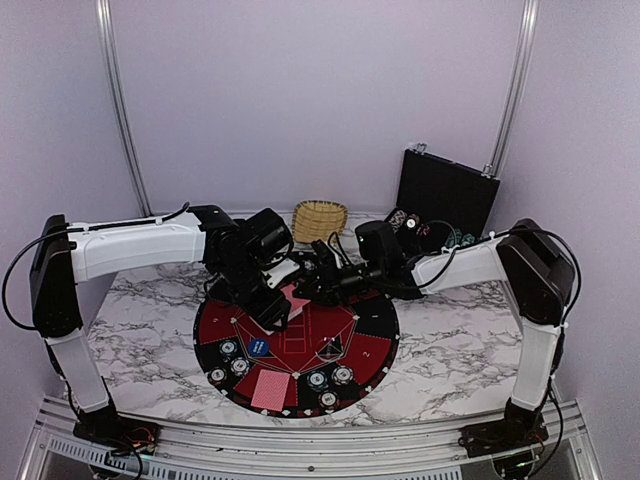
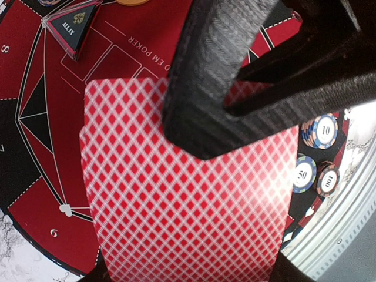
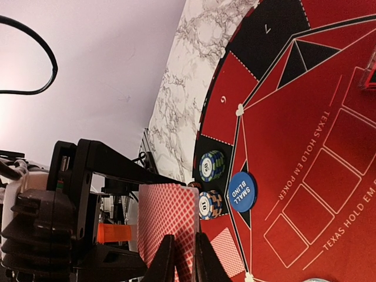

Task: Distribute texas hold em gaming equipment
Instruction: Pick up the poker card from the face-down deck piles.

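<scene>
A deck of cards (image 2: pixel 188 223) with red-and-white lattice backs hangs in the air over a round mat (image 1: pixel 372 350) of black and red wedges, printed with white lines and boxes. The mat lies on a marble-patterned table (image 1: pixel 450 350).

The left gripper (image 1: pixel 278 308) holds the deck by its opposite edges, its fingers wide apart. In the left wrist view one ribbed black finger (image 2: pixel 217 76) lies across the deck's upper face, and the rest of the deck spreads out past the fingertip.

The right gripper (image 3: pixel 183 238) meets the same deck from the other side. Its two tapered black fingers stand close together with a slim gap, and the deck's edge shows in that gap. Whether the pads are already squeezing the deck cannot be told.

Small round chips (image 2: pixel 305 173) with striped blue-and-white rims sit in short stacks near the mat's edge. A smooth blue disc (image 3: pixel 242 191) marked SMALL BLIND lies flat beside two of the stacks. A card (image 1: pixel 270 388) lies face down on a near wedge. An orange disc (image 2: pixel 132 2) shows at the top of the left wrist view.
</scene>
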`<act>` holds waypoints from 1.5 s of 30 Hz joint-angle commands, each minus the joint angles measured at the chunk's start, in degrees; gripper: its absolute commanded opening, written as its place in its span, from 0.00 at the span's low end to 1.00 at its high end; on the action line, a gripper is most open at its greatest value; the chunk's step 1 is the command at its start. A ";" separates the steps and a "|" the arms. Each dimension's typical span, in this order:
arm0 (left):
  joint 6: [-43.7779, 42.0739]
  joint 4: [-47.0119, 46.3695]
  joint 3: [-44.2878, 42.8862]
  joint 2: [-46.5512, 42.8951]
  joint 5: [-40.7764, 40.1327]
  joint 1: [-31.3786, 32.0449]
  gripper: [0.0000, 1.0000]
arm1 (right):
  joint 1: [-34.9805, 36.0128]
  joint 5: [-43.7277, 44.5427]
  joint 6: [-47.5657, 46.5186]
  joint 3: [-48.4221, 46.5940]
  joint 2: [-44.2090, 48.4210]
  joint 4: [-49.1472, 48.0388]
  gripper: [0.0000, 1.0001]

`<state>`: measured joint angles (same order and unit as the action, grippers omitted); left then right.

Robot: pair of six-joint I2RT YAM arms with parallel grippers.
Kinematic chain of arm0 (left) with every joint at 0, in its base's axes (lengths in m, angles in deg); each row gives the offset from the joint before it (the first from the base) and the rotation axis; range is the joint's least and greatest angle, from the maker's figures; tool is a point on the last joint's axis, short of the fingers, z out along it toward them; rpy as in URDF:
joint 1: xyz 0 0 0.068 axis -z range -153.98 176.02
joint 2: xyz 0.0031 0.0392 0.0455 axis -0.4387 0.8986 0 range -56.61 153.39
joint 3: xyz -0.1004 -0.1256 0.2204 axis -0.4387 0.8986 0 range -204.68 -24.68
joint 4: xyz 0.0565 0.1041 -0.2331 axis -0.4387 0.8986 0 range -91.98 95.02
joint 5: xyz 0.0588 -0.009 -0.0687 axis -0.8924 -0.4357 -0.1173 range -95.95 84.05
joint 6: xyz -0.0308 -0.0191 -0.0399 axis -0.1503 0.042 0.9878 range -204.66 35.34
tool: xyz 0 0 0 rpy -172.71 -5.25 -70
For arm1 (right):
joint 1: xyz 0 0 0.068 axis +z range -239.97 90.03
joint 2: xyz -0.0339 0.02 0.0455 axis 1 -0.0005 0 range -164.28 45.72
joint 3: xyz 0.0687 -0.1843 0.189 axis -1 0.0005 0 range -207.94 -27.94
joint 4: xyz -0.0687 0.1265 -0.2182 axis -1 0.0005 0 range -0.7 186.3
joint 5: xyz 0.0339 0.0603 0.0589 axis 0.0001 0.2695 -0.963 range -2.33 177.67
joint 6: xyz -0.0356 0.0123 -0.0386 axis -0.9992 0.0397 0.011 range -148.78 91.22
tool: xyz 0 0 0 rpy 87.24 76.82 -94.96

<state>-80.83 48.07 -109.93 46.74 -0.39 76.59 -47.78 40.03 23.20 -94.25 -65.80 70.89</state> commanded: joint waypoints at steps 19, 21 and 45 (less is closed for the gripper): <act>-0.07 -0.24 0.24 -2.09 1.11 -0.16 0.51 | -0.60 1.67 0.59 -1.94 0.81 -0.75 0.20; -0.08 -0.21 0.26 -2.16 1.07 -0.20 0.51 | -0.62 1.67 0.71 -2.05 0.67 -0.83 0.19; -0.10 -0.18 0.26 -2.36 0.81 -0.20 0.49 | -2.13 2.15 1.39 -0.04 2.76 -1.77 0.15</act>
<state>-80.85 48.02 -109.89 46.74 -0.17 76.59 -49.18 41.71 24.12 -94.44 -65.78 70.82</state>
